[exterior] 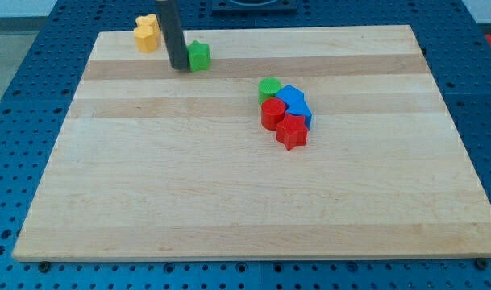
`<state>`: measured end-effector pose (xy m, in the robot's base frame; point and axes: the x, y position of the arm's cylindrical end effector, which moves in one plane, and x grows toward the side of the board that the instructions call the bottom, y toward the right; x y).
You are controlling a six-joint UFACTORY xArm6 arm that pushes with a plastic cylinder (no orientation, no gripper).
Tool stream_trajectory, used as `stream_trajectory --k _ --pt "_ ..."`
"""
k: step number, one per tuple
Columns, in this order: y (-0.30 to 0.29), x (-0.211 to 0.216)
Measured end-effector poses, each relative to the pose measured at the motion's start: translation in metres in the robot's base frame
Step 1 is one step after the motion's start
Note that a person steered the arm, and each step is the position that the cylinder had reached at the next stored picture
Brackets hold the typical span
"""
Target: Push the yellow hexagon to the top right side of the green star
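my tip [179,68] is down on the wooden board [229,201] at the far left, touching or just beside the left side of the green star [199,56]. No gripper on this rig, just the bare rod, so nothing is grasped

yellow hexagon [147,35] sits at the far left edge of the board, left of the rod and slightly farther back than the star. A second yellowish block looks stacked or pressed against it, can't tell which. The rod stands between the hexagon and the star, so the hexagon is on the star's left side, not its right

Rest is a tight cluster right of centre, well apart from the tip: green cylinder [269,87] at the far left of the cluster, blue blocks [294,101] on the right, red cylinder [272,112] on the left, red star [292,132] nearest. All touching each other
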<state>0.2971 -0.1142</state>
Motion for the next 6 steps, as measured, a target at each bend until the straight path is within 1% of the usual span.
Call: stream_trajectory --k 1,2,3,4,5,6 --pt "0.017 0.017" --pt "-0.02 0.042" --pt "-0.095 0.055" --pt "-0.154 0.031" --pt "-0.191 0.01" --pt "-0.19 0.011"
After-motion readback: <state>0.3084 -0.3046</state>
